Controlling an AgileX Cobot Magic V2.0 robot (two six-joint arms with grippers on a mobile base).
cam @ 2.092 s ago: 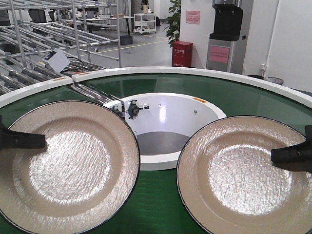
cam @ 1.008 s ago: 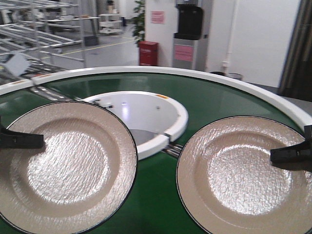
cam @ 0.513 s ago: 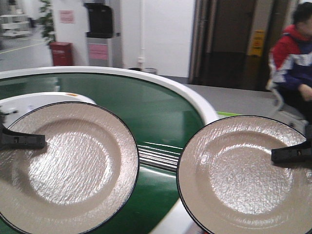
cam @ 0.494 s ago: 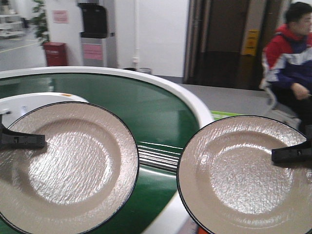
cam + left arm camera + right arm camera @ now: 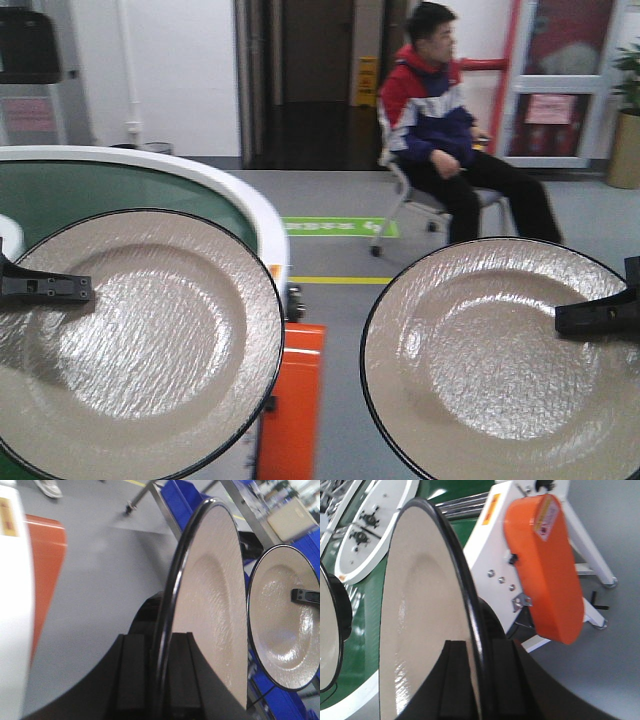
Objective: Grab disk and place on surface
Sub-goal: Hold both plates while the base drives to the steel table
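Left fingers (image 5: pixel 45 289) pinch left disk (image 5: pixel 140 345) at its left rim; right fingers (image 5: pixel 597 318) pinch right disk (image 5: pixel 500 360) at its right rim. Both disks held in air, faces toward front camera. Only wrist views show rims edge-on, each clamped between 2 black fingers. Right wrist view adds orange cover (image 5: pixel 545 565) on white conveyor frame. Versus 0.5 s ago: green belt (image 5: pixel 100 195) now behind left disk only, right disk over grey floor (image 5: pixel 345 400), seated man (image 5: pixel 440 130) nearer centre, grips unchanged.

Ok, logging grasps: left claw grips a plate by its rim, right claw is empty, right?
No: the left claw grips a plate by its rim and the right claw grips a second plate; the right wrist view shows it.
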